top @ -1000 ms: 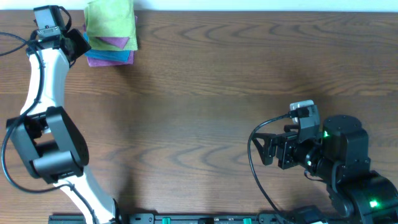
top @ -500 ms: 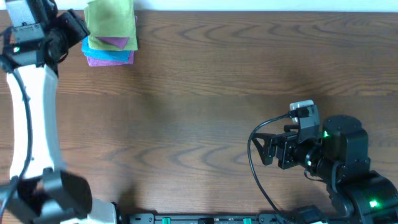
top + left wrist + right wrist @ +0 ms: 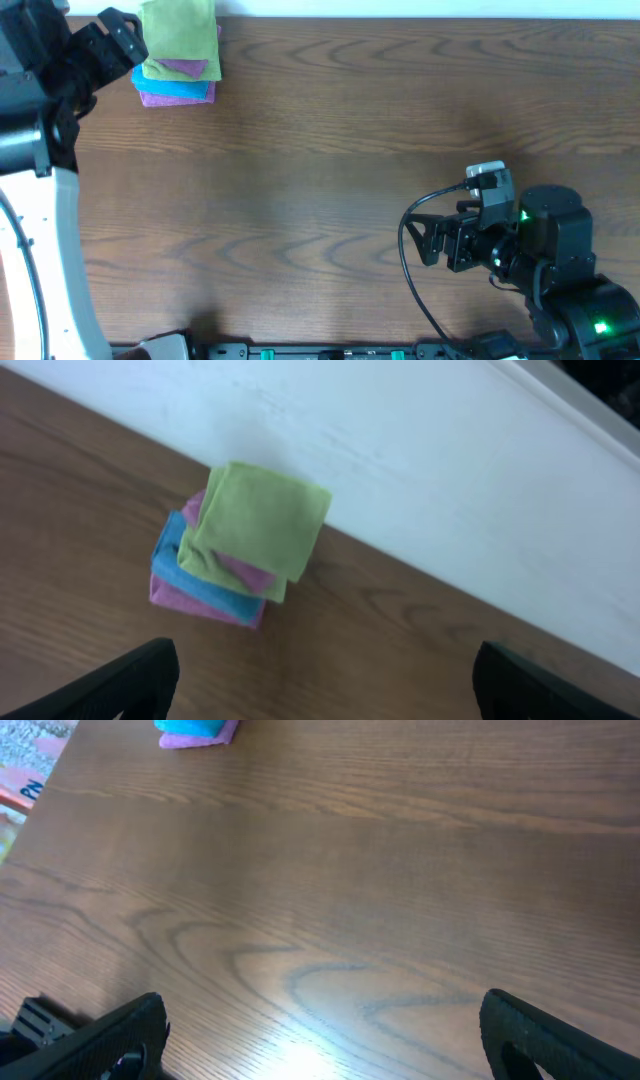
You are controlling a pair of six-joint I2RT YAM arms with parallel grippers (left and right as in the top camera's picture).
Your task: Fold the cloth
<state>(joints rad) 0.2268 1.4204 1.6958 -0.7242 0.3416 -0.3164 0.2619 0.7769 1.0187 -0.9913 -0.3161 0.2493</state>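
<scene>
A stack of folded cloths (image 3: 178,55) lies at the far left corner of the table, a green one on top over purple, blue and pink ones. It also shows in the left wrist view (image 3: 240,545) and at the top edge of the right wrist view (image 3: 197,732). My left gripper (image 3: 112,42) is open and empty, raised just left of the stack; its fingertips (image 3: 325,685) frame bare wood in front of the stack. My right gripper (image 3: 425,240) is open and empty at the near right, over bare table (image 3: 320,1035).
A white wall (image 3: 420,470) runs along the table's far edge right behind the stack. The left arm (image 3: 35,150) stands tall along the left edge. The right arm's base (image 3: 560,270) and cable sit at the near right corner.
The left arm has risen and moved toward the table's far edge, its gripper now higher. The cloth stack and the right arm have not moved.
</scene>
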